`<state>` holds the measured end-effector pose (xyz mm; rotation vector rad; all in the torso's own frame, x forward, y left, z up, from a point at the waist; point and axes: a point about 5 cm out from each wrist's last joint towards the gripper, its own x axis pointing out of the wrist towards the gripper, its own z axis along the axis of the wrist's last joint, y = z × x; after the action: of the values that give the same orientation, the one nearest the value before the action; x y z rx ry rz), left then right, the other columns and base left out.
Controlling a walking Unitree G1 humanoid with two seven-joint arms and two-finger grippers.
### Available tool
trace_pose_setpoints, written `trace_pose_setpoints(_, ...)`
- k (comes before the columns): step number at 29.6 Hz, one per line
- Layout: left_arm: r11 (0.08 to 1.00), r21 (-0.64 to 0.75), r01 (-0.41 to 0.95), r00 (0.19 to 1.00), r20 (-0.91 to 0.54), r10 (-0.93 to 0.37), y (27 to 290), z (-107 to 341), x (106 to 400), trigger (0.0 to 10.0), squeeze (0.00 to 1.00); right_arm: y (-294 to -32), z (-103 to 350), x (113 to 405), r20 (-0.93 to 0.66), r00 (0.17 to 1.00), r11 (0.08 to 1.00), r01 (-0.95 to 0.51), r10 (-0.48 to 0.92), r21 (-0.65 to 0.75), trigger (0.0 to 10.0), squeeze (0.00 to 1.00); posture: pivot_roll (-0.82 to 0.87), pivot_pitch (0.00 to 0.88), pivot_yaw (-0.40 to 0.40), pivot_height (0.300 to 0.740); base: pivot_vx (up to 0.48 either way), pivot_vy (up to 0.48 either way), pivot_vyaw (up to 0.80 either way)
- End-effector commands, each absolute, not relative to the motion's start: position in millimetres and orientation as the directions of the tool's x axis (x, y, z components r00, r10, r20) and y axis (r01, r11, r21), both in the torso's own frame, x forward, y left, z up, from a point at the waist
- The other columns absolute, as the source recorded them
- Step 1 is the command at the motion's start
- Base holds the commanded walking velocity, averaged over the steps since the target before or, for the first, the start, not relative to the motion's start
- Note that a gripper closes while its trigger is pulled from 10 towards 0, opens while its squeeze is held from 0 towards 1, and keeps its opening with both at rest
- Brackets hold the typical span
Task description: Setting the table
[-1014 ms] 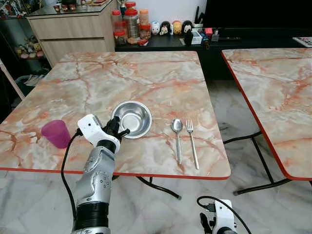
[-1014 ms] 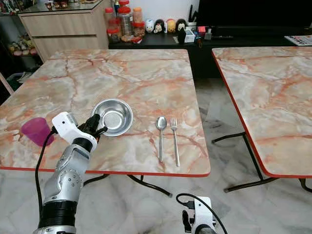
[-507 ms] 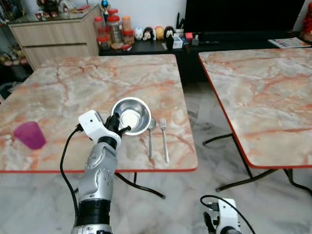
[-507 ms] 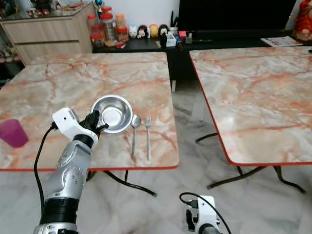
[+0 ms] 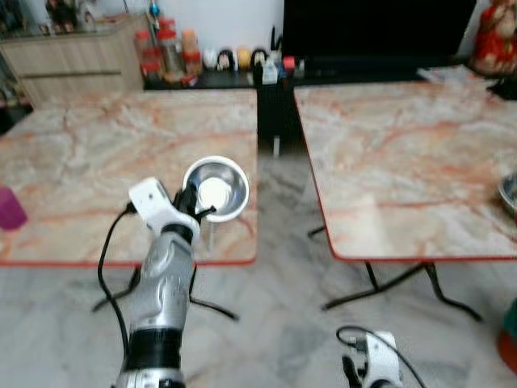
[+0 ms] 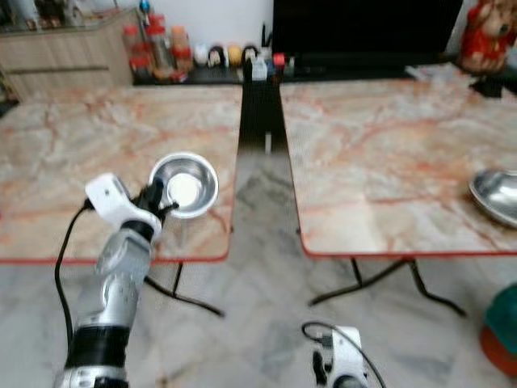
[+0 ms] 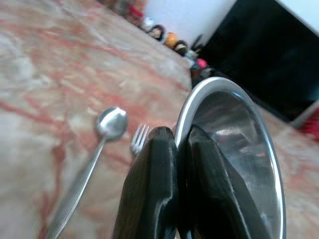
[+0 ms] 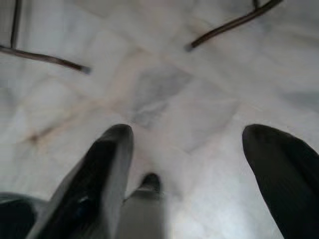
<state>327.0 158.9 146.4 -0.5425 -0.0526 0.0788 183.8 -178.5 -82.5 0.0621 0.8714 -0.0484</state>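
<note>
The bowl (image 5: 216,188) sat left of centre in the head views, lifted clear of the left table (image 5: 97,145) and tipped toward the camera, its rim pinched between the pressed-together fingers of the left gripper (image 5: 196,212). The step looked like carrying it across to the right table (image 5: 404,162), where a second bowl (image 6: 497,194) lay at the right edge of the frame. A rim pinch is a thin hold on smooth steel, so the carry would call for a steady wrist, no quick swing while turning, and setting the bowl flat before letting go.

The left wrist view added what the blurred head views hid: the fingers (image 7: 149,189) clamped either side of the rim, and below them a spoon (image 7: 94,149) and fork (image 7: 139,139) lying side by side on the marble. The right wrist view showed the right gripper (image 8: 194,164) spread wide over bare floor (image 8: 164,99), idle. The head views gave the two tables and the gap between them.
</note>
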Motion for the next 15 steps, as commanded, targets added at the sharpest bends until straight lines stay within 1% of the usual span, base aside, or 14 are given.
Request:
trace_pose_setpoints(1,0.856,-0.515,-0.046,0.995,0.051,0.085,154.8,152.2,328.6,10.0,0.00,-183.4,-79.6,188.4,-0.754,0.656,0.997,0.075,-0.030,0.026,10.0,0.00,0.00,0.000,0.035,0.723,0.000,-0.480,0.00)
trace_pose_setpoints(15,0.864,-0.502,-0.034,0.996,0.051,0.069,150.8,151.8,329.1,10.0,0.00,-185.7,-79.9,187.0,-0.755,0.655,0.996,0.083,-0.039,0.020,10.0,0.00,-0.01,0.000,0.035,0.723,0.000,-0.480,0.00)
